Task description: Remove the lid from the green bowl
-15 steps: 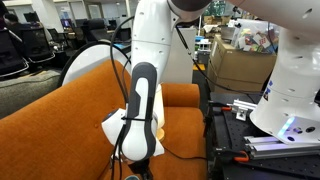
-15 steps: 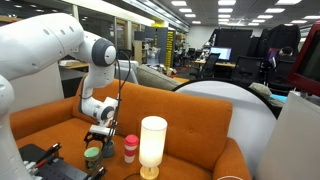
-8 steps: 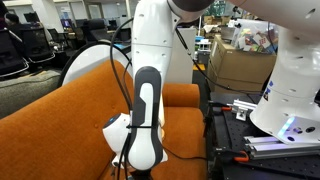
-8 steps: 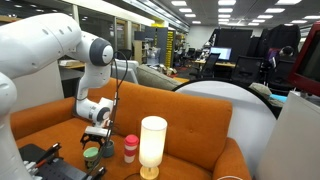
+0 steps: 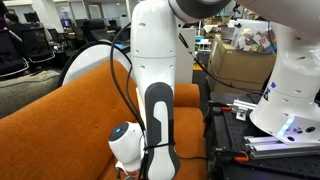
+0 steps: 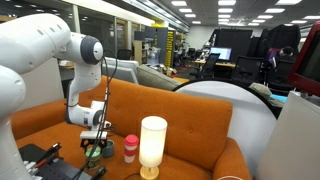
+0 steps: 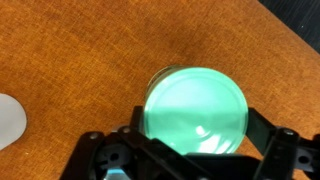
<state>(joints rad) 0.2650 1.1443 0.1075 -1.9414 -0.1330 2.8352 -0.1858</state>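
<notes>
The gripper (image 7: pixel 186 146) hangs straight over the bowl (image 6: pixel 93 153), which sits on the seat of an orange sofa (image 6: pixel 190 125). In the wrist view the lid (image 7: pixel 195 108) fills the middle. It is a round, smooth, pale-green disc with a glossy sheen and soft reflections across its face, and it is in place on the bowl. The black fingers (image 7: pixel 92 143) stand wide apart, one on each side of the lid and outside its rim. The claw is spread and holds nothing. Whether the pads touch the rim cannot be told.

The fabric around the lid is a coarse, matte orange weave. A flat white patch (image 7: pixel 10 120) with a rounded edge shows at the far left of the wrist view.

In an exterior view the white arm (image 6: pixel 78 55), with rounded glossy shells and a dark joint cap, bends down from the left to the gripper (image 6: pixel 95 146) just above the small dark-green bowl. Just right of the bowl stands a small grey-blue cup (image 6: pixel 130 149). Right of that is a tall cream cylindrical lamp (image 6: pixel 152 142) on a round base. In an exterior view the arm (image 5: pixel 152 60) rises as a thick white column with a black inset strip, and it hides the bowl.
</notes>
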